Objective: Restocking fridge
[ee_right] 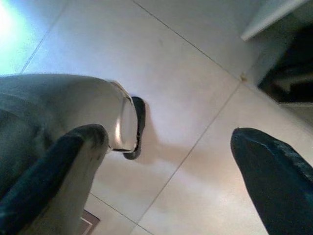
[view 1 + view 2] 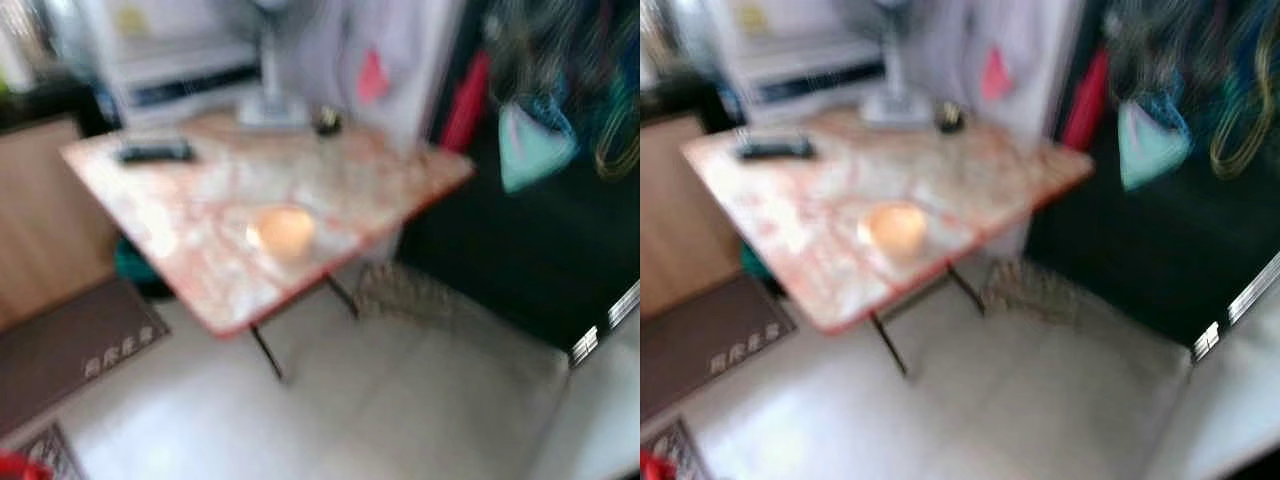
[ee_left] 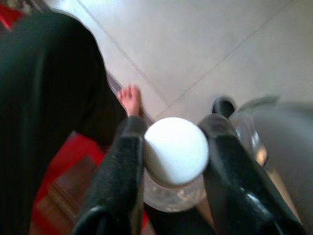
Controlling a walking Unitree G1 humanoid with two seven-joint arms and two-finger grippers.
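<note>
In the left wrist view my left gripper [image 3: 174, 143] is shut on a clear bottle with a round white cap [image 3: 176, 155], one black finger [image 3: 120, 171] pressing on each side of its neck. It hangs low over the tiled floor. In the right wrist view my right gripper [image 1: 168, 142] is open, with bare floor tiles between its fingers. The head views are blurred. They show a folding table [image 2: 180, 215] with a pink marbled top, and a round orange thing [image 2: 285, 232] sits near its front edge.
A person's bare foot [image 3: 130, 98] and black trouser leg [image 3: 49, 98] stand close to my left gripper. On the table lie a dark remote [image 2: 154, 152], a fan base [image 2: 272, 108] and a small dark object [image 2: 327, 122]. A brown doormat [image 2: 70, 350] lies left; a teal bag [image 2: 535, 145] hangs right.
</note>
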